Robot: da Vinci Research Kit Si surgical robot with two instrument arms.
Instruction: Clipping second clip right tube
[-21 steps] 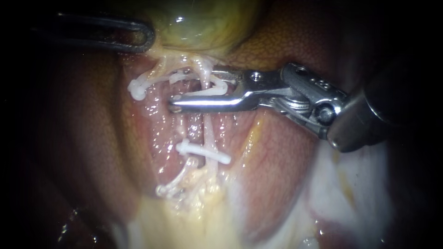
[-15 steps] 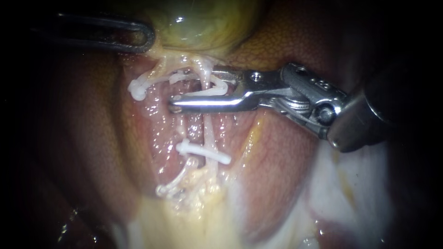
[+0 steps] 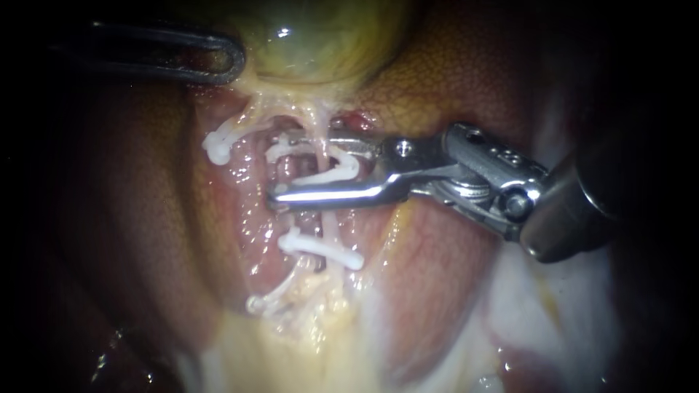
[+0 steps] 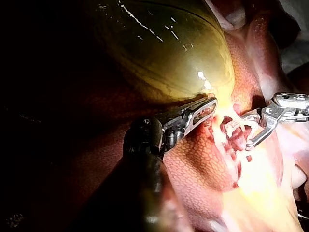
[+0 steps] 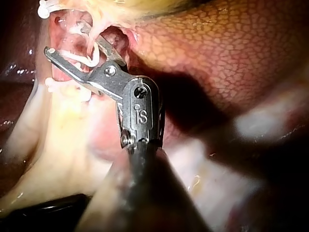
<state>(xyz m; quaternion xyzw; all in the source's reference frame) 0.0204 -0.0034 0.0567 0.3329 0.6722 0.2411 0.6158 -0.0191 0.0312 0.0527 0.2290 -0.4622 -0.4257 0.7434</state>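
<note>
My right instrument (image 3: 287,169) comes in from the right with its jaws spread across the pale right tube (image 3: 320,149), just below the gallbladder (image 3: 320,44). A white open clip (image 3: 336,169) sits between the jaws, touching both, and the tube runs through it; the right wrist view shows the same clip (image 5: 89,60) in the jaws (image 5: 72,46). Farther down the same tube sits a closed white clip (image 3: 320,247). My left instrument (image 3: 226,62) has its dark jaws shut on the gallbladder's lower edge, also seen in the left wrist view (image 4: 203,110).
The left tube carries white clips, one near the gallbladder (image 3: 216,144) and one lower down (image 3: 256,302). Mottled liver (image 3: 451,80) surrounds the dissected bed. Yellow fat (image 3: 291,342) lies below, and white gauze-like material (image 3: 553,306) lies under the right instrument's shaft.
My right instrument has slid a little down the right tube, away from the gallbladder, carrying its clip along. Its jaw spread looks unchanged. The left instrument has held still.
</note>
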